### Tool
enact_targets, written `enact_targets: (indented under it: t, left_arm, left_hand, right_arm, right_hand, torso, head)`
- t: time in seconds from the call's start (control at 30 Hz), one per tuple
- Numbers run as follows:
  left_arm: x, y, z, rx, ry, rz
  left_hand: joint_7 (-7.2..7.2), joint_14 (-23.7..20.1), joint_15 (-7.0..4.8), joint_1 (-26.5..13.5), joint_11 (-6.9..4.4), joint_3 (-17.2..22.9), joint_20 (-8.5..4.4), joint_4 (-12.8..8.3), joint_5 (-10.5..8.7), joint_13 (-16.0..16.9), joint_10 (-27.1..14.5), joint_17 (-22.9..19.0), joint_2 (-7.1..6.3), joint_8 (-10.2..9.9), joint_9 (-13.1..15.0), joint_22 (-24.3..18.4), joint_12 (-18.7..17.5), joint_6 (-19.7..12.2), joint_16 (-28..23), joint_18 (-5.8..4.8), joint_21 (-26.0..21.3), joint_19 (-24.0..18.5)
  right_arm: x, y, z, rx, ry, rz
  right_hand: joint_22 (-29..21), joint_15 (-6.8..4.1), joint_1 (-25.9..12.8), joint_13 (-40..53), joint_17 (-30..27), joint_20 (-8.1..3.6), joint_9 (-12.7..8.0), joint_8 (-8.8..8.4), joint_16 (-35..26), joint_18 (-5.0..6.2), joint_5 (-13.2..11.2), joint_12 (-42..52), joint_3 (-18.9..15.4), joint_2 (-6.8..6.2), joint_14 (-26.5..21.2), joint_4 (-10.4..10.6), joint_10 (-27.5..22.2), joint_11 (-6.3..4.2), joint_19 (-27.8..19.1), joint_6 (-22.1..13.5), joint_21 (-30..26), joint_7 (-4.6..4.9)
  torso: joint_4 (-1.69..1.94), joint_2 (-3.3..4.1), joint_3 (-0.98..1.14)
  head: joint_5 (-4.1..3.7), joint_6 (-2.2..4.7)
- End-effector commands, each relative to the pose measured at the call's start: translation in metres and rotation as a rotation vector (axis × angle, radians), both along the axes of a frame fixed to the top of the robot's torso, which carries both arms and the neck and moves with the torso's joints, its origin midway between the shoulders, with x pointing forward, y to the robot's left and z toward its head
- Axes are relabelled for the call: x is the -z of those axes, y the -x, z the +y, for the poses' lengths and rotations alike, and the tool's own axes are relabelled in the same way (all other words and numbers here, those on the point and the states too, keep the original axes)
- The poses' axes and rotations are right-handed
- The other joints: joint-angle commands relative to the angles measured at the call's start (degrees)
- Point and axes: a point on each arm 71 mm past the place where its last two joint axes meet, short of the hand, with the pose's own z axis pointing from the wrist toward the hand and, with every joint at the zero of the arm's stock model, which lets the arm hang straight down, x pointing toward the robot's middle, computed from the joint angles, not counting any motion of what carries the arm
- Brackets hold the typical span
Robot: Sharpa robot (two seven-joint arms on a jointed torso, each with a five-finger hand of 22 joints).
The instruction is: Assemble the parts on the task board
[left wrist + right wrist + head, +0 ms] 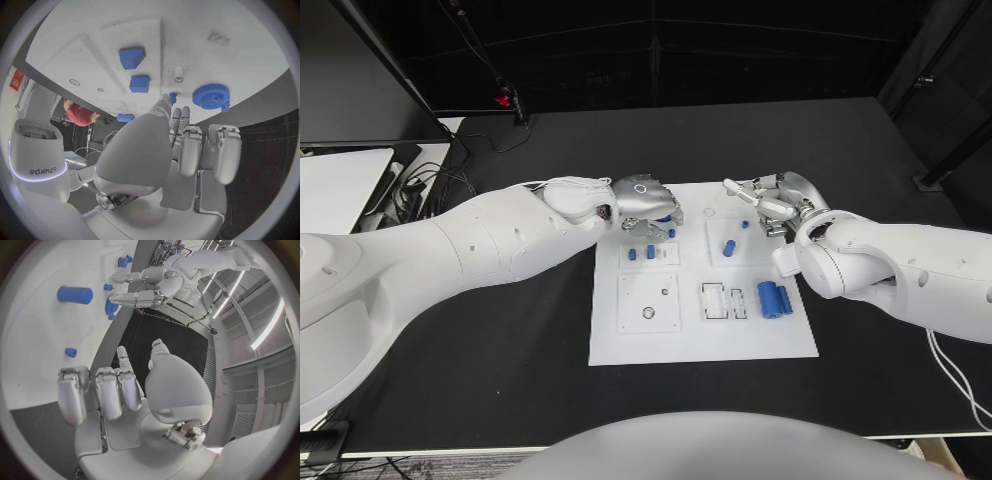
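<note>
I see a black table (502, 350) with the white task board (697, 335) lying flat on its middle. At the table's far left corner, dark cables (430, 185) trail across the surface, near a white panel (343, 185) at the left edge.

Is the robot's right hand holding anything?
No, it is empty. The silver right hand hovers over the white task board's far edge with fingers apart; the right wrist view shows nothing in them.

A black counter (488, 350) carries everything; at its far left edge sits a white desk (343, 185) with dark cables (437, 185) trailing beside it
</note>
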Motion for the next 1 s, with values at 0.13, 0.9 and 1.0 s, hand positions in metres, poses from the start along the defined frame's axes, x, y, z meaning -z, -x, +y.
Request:
enact_targets:
  t: [0.13, 0.9, 1.0]
  left_arm:
    - [0.0028, 0.0002, -0.0040, 0.014, -0.057, -0.014]
    - [0.0071, -0.0014, -0.0087, 0.007, -0.095, -0.015]
    - [0.0071, -0.0013, -0.0098, 0.008, -0.095, -0.015]
  left_hand:
    - [-0.25, 6.0, -0.62, 0.4, -0.14, 0.7, -0.39, 0.0, -0.21, -0.5, 0.5, 15.1, -0.25, -0.3, -0.3, 15.1, -0.4, 0.7, 0.0, -0.38, 0.2, 6.0]
    - [-1.39, 6.0, -1.62, 1.7, -1.19, 3.8, -0.96, 0.1, -0.08, -2.1, 2.5, 15.1, 0.76, -0.9, -1.5, 15.1, -1.3, 3.4, 0.0, -0.38, 0.2, 6.0]
    - [-1.45, 6.0, -1.67, 1.7, -1.25, 3.9, -0.99, 0.1, -0.07, -2.1, 2.5, 15.1, 0.73, -0.9, -1.5, 15.1, -1.3, 3.5, 0.0, -0.38, 0.2, 6.0]
  right_arm:
    - [-0.0011, -0.0002, 0.0019, -0.004, -0.004, -0.004]
    - [-0.0008, -0.0003, 0.0030, -0.005, -0.004, -0.001]
    - [-0.0008, -0.0003, 0.0033, -0.006, -0.004, 0.000]
  right_hand:
    - [15.1, 0.15, 0.4, 15.1, 15.1, 0.27, 0.1, 0.37, 0.1, -0.38, 0.2, 0.1, -0.3, 0.16, 5.9, 0.1, 6.1, 0.30, 5.9, -0.3, 0.1, -0.15]
    - [15.0, 0.15, 0.4, 15.1, 15.1, 0.27, 0.1, 0.44, 0.1, -0.36, 0.2, 0.1, -0.3, 0.20, 5.9, 0.1, 6.1, 0.29, 5.8, -0.3, 0.0, -0.16]
    - [15.0, 0.15, 0.4, 15.1, 15.1, 0.27, 0.1, 0.44, 0.1, -0.36, 0.2, 0.1, -0.3, 0.20, 5.9, 0.1, 6.1, 0.29, 5.8, -0.3, 0.0, -0.16]
  torso:
    - [-0.03, 0.02, -0.01]
    - [-0.06, 0.00, -0.02]
    - [-0.02, 0.05, -0.03]
  head:
    - [-0.01, -0.04]
    - [-0.10, -0.49]
    - [-0.12, -0.51]
